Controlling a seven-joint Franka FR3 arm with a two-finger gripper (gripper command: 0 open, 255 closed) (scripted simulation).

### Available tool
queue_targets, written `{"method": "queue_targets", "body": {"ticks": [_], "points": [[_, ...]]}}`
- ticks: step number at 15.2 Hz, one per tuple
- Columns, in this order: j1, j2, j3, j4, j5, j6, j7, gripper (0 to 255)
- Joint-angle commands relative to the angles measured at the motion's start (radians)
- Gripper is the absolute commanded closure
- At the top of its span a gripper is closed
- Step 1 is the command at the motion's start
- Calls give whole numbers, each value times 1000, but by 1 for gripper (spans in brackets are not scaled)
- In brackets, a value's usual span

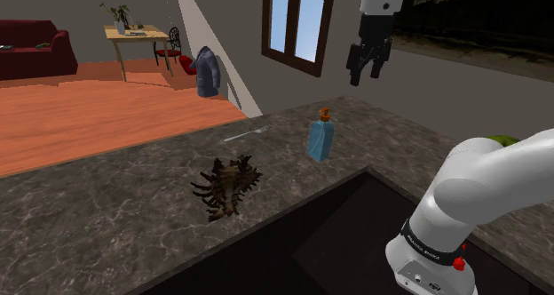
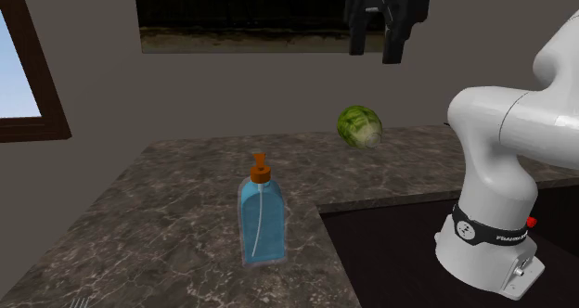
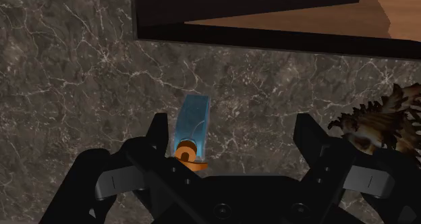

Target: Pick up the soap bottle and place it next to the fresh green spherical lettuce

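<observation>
Veined counter (image 1: 133,204), soap bottle (image 1: 320,140) below gripper (image 1: 366,71)

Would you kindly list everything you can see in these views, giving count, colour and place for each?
bottle: 1, blue with orange pump, upright on the counter near the recess's corner
lettuce: 1, green, on the counter by the wall
spiky shell: 1, brown, on the counter at the recess's edge
utensil: 1, silvery, flat on the counter beyond the shell
counter: 1, dark marbled
recess: 1, dark, cut into the counter
window: 1, brown frame, on the wall behind the counter
sofa: 1, red, far room
table: 1, wooden, with a plant, beside the sofa
arm: 1, white
gripper: 1, black, open, high above the counter
</observation>
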Motion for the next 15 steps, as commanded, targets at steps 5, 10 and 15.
{"method": "queue_targets", "body": {"ticks": [5, 10, 15], "points": [[-10, 117, -43, -11, 2, 106, -10, 0], [-19, 282, -95, 4, 17, 229, -30, 0], [-25, 464, -142, 49, 50, 335, -61, 0]]}}
